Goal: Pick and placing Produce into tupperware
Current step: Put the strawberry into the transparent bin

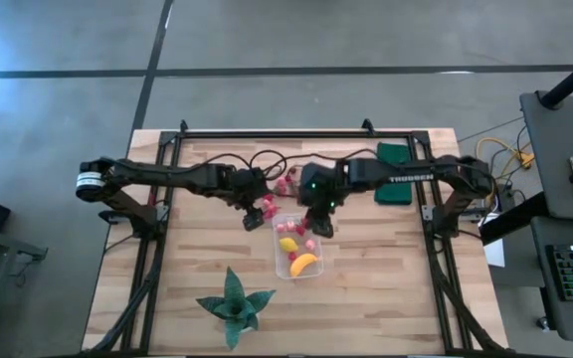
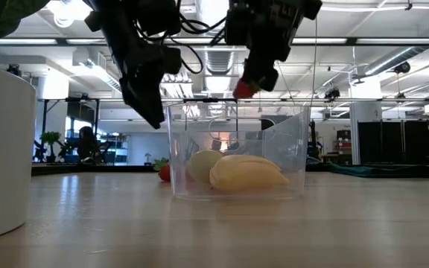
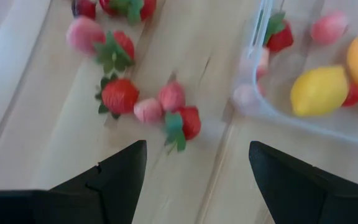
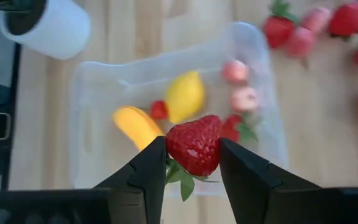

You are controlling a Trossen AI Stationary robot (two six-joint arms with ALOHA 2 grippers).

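right end effector (image 4: 191, 167) clenches strawberry (image 4: 194, 144) over tupperware (image 4: 86, 112) | left end effector (image 3: 194, 168) released | low view hides loose berries

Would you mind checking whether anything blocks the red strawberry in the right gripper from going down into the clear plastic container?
Nothing visible does: the right gripper holds the red strawberry above the clear plastic container, whose top is uncovered.

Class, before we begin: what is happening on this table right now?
The right gripper holds a red strawberry above the clear tupperware, which already contains a banana, a lemon and a few strawberries. The left gripper hangs open over loose strawberries lying on the table beside the container.
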